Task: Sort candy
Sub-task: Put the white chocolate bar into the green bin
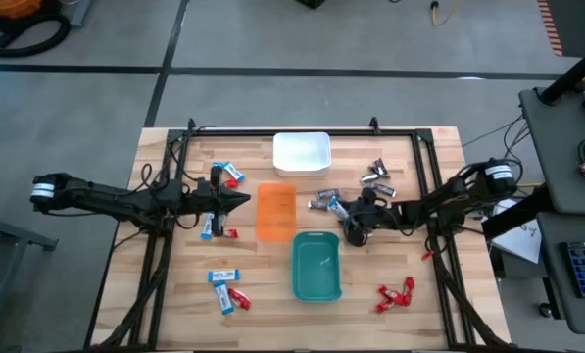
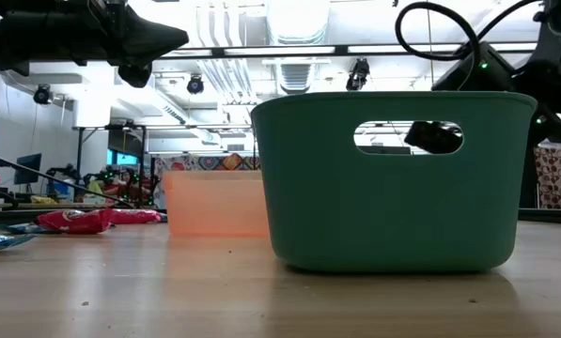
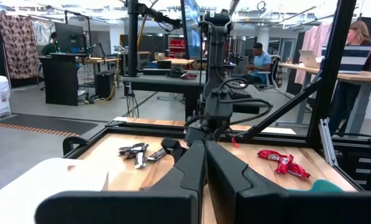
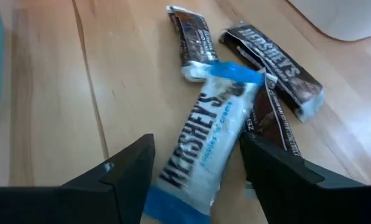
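Note:
My right gripper (image 4: 197, 177) is open and slants down over a cluster of candy at the table's middle right (image 1: 356, 218). A blue-and-white candy (image 4: 204, 143) lies between its fingers, resting partly on dark brown candies (image 4: 275, 59); the fingers stand on either side of it. My left gripper (image 1: 237, 199) is shut on nothing and hovers level above the table left of the orange tray (image 1: 275, 211). More candy lies loose: blue-and-white (image 1: 228, 175), red (image 1: 395, 294), dark (image 1: 375, 175).
A white tray (image 1: 302, 152) stands at the far middle and a teal tray (image 1: 316, 267) at the near middle, right beside my right gripper. A black frame (image 1: 302, 131) runs round the table's far and side edges. People sit at desks in the room behind.

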{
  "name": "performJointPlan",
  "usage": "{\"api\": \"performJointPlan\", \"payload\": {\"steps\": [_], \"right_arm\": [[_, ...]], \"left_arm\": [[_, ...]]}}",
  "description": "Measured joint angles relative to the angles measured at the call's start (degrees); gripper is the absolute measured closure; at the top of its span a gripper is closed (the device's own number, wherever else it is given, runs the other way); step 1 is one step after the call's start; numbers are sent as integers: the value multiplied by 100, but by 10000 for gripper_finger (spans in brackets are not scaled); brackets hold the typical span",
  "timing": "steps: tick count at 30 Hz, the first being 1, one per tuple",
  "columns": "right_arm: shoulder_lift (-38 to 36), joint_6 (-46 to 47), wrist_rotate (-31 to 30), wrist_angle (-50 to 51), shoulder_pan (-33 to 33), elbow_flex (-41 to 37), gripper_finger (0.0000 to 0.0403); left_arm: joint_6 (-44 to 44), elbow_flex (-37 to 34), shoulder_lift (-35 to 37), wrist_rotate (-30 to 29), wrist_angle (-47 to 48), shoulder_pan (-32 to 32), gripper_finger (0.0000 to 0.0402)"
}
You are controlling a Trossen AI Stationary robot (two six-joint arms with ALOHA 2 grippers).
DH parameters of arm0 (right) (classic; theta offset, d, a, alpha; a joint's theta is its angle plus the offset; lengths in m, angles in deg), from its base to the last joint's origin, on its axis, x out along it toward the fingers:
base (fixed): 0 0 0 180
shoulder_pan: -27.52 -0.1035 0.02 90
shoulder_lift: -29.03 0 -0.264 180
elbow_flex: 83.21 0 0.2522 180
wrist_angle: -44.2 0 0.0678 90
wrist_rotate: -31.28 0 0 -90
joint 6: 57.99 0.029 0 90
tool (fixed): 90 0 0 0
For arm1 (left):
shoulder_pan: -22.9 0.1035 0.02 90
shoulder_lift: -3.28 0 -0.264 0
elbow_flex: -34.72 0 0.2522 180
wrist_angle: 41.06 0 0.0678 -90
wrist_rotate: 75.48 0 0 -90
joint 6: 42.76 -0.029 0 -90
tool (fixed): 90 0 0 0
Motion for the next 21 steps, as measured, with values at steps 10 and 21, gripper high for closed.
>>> {"api": "performJointPlan", "payload": {"steps": [10, 21], "right_arm": [[163, 70, 79, 16, -7, 56, 297], [-281, 6, 66, 221, 7, -3, 338]], "left_arm": [[0, 0, 0, -2, 0, 0, 402], [0, 0, 0, -2, 0, 2, 402]]}}
